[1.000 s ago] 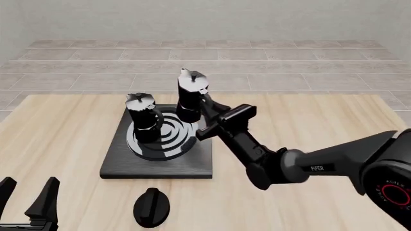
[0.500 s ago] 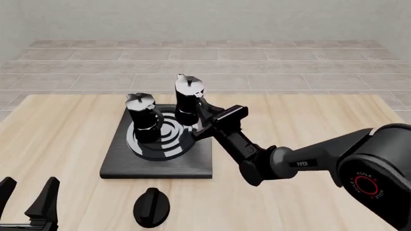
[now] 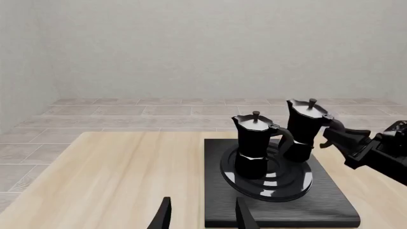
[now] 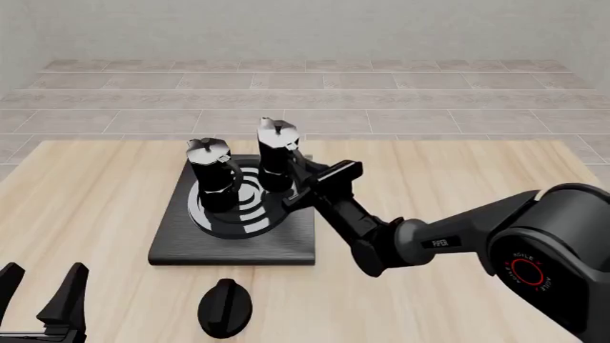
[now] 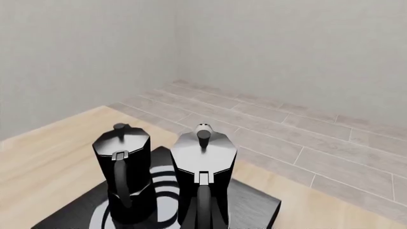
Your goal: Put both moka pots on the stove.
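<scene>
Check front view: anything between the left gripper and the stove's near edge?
No. In the front view only bare tabletop separates the left gripper from the stove. The black oval knob sits off to the gripper's right.

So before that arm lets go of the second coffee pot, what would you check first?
1. First moka pot upright on the stove burner: ok.
2. Second moka pot over the stove, at the far side of the burner: ok.
3. Second pot's base fully resting on the burner: cannot tell.
4. Gap between the two pots: ok, apart.
5. Right gripper at the second pot's handle: ok; jaws hidden, grip cannot tell.
6. Left gripper open, near the table's front edge, clear of the stove: ok.
</scene>
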Robot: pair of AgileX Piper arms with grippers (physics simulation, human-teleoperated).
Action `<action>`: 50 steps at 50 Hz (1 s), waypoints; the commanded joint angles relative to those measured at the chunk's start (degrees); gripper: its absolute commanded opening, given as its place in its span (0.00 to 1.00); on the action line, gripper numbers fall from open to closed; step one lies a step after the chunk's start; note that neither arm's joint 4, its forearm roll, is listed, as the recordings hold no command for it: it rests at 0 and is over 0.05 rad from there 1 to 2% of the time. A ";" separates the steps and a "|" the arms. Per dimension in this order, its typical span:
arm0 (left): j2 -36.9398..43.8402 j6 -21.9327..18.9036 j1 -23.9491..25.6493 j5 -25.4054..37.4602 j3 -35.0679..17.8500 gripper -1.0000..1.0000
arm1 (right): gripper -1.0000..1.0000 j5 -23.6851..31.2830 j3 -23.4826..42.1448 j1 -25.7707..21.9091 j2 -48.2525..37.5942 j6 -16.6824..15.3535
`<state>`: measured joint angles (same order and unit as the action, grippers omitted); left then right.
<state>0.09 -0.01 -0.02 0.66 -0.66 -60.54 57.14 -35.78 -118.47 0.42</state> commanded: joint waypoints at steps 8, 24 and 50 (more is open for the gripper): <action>0.00 0.00 0.00 0.00 0.00 1.00 | 0.00 -0.02 1.28 -0.45 0.64 0.94; 0.00 -0.01 0.00 -0.01 0.00 1.00 | 0.00 0.15 1.10 -0.98 0.26 1.42; 0.00 0.00 0.00 0.01 0.00 1.00 | 0.00 1.58 1.98 -0.70 -0.86 2.20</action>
<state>0.09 -0.01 -0.02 0.66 -0.66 -59.14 58.13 -36.74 -120.15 2.14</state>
